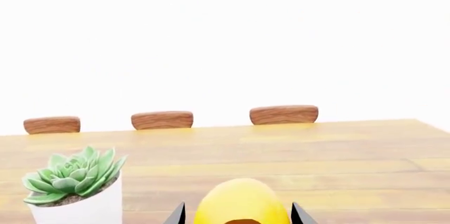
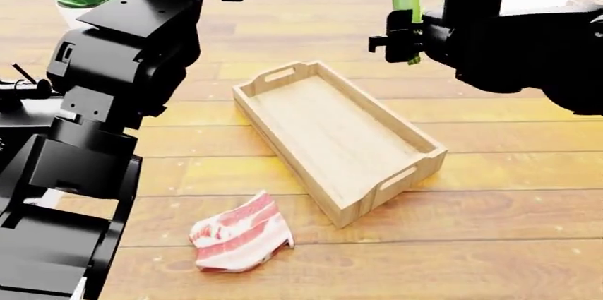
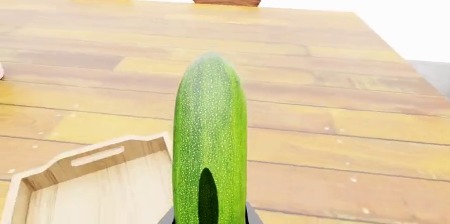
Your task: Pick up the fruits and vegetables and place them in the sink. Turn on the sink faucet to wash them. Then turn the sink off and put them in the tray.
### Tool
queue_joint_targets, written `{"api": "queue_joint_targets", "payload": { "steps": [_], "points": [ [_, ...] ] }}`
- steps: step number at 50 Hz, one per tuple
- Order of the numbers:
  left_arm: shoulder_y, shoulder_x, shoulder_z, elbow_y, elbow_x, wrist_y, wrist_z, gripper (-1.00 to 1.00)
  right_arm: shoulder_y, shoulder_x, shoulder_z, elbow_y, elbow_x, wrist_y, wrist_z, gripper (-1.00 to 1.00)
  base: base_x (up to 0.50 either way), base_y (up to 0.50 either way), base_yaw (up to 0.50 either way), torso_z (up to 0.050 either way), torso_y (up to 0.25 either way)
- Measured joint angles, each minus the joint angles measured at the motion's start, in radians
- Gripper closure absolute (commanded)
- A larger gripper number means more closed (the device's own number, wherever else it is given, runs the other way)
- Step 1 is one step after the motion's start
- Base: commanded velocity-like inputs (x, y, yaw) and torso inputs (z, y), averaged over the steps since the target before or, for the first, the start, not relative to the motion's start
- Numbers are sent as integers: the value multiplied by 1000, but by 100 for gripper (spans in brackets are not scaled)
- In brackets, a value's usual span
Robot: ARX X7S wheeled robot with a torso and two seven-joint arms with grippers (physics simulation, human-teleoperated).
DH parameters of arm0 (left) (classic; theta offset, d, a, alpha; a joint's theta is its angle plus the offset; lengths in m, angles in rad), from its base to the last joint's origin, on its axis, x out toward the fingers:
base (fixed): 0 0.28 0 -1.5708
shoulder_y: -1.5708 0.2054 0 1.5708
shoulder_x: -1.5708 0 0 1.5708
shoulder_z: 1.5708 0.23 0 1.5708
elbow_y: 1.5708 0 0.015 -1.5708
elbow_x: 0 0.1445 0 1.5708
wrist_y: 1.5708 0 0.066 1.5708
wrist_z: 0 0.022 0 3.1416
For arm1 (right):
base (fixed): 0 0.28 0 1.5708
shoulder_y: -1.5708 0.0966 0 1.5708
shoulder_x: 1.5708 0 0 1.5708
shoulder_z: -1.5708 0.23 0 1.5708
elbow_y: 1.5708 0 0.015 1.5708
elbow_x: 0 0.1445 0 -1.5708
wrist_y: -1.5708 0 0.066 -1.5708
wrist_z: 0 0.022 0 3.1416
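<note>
Your robot's body is black throughout, with a matte to slightly glossy finish. In the head view your left arm (image 2: 113, 88) is a stack of blocky, faceted housings with chamfered edges, catching grey highlights on their upper faces; a small pale rectangular marking sits on the side of one upper segment, and part of the sink's thin black faucet shows beside it. A small yellow-orange detail shows near that arm's far end. Your right arm (image 2: 527, 46) is bulkier and rounder, smooth black shells joined by a boxy wrist section with short protruding tabs.
</note>
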Motion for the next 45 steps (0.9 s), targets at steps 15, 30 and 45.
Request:
{"api": "queue_joint_targets", "payload": {
  "steps": [15,30,45],
  "points": [
    [15,-14,9,27,-5,-5,-1,100,19,-85,-49,70,86,191,-96,100,0,0,0,0,1],
    [30,-22,17,31,-9,-2,3,100,-27,-233,-100,263,56,222,-211,100,0,0,0,0,1],
    [45,-30,25,26,-10,6,7,100,-107,-392,-172,506,-18,216,-346,100,0,0,0,1,1]
  ]
}}
